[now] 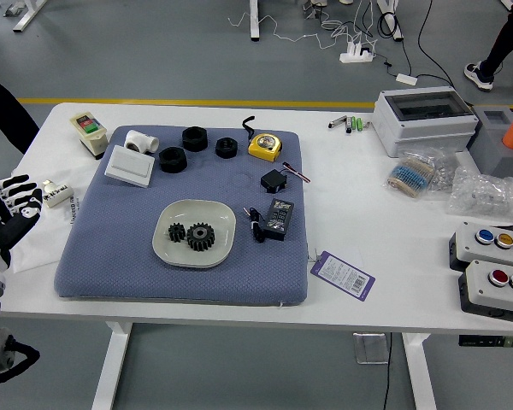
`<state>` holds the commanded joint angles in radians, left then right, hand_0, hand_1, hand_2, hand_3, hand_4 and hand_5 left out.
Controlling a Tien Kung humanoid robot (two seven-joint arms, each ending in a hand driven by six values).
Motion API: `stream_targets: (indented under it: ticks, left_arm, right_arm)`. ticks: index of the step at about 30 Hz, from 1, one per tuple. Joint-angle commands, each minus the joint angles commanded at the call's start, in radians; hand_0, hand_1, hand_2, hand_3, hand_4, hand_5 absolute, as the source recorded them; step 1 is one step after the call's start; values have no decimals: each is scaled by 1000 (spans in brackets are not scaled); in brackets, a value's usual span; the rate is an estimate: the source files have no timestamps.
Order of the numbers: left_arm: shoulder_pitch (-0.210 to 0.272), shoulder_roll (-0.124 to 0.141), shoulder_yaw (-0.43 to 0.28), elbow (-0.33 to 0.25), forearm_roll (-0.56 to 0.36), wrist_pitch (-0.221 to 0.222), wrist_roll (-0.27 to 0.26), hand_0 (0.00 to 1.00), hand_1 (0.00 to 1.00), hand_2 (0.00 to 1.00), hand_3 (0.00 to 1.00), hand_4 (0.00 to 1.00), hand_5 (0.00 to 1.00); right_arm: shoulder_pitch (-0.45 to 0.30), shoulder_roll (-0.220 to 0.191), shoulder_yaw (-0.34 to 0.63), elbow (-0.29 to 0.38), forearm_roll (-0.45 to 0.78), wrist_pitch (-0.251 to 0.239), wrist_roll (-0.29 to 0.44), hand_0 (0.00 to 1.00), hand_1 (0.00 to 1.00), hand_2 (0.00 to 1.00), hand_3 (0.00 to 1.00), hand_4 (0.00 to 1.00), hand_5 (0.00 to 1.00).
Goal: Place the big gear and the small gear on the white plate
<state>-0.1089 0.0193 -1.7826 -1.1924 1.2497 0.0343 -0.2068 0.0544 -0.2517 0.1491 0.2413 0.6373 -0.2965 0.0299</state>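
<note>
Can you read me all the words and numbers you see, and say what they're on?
None are clear enough to read.
White tag with purple edges: print and barcode, too small.
Flat black box: pale print, too small.
Yellow tape measure: markings, too blurred.
Cream device with green-and-red front: markings, too blurred.
Cream plate and two black gears: no writing shows.

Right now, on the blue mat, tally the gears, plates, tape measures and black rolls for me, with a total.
Gears: 2
White plate: 1
Yellow tape measure: 1
Black rolls: 3
Total: 7
</note>
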Motion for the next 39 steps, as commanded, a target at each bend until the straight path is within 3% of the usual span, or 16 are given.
stream_targets:
  ticks: [3, 4, 9, 10, 14, 15, 16, 21, 29, 39]
  left_arm:
    - [2, 4, 11, -5, -130, -108, 74, 480, 536, 609, 586, 765, 385]
    - [2, 5, 18, -9, -175, -147, 106, 578, 628, 700, 646, 807, 577]
    - [1, 1, 37, -23, -320, -244, 195, 578, 628, 700, 646, 807, 577]
    - [0, 1, 43, -22, -337, -259, 211, 762, 759, 809, 796, 845, 998]
    - [-4, 0, 68, -21, -410, -346, 282, 762, 759, 809, 796, 845, 998]
    - [-4, -1, 72, -22, -416, -355, 286, 762, 759, 809, 796, 845, 998]
    - [-4, -2, 76, -24, -420, -364, 288, 810, 828, 856, 833, 844, 998]
    - [-6, -1, 82, -32, -410, -390, 297, 810, 828, 856, 833, 844, 998]
    - [-2, 5, 91, -33, -401, -415, 275, 848, 875, 912, 884, 844, 998]
    - [-3, 6, 93, -49, -396, -398, 246, 849, 875, 925, 898, 845, 998]
  right_arm:
    - [-1, 0, -2, 0, 0, 0, -1, 660, 675, 739, 567, 791, 676]
    - [-2, 0, -4, 0, 0, 0, -1, 659, 675, 739, 567, 790, 674]
    - [-3, 1, -7, 0, 2, -1, -1, 659, 675, 739, 567, 790, 674]
    - [-4, 1, -7, 0, 1, -1, -1, 659, 676, 740, 567, 790, 674]
    - [-3, 1, -5, 1, 1, -1, -1, 659, 676, 740, 567, 790, 674]
    - [-2, 1, -4, 1, 1, -1, -1, 659, 676, 740, 567, 790, 674]
    - [-2, 0, -1, 1, 0, -1, -1, 659, 675, 740, 567, 790, 674]
    - [1, -1, 1, 1, -4, 0, -2, 659, 675, 740, 567, 790, 674]
    - [3, -1, 3, 0, -4, 0, -1, 660, 673, 740, 567, 790, 674]
    - [11, 1, 3, 2, -6, 2, -2, 659, 676, 740, 566, 789, 674]
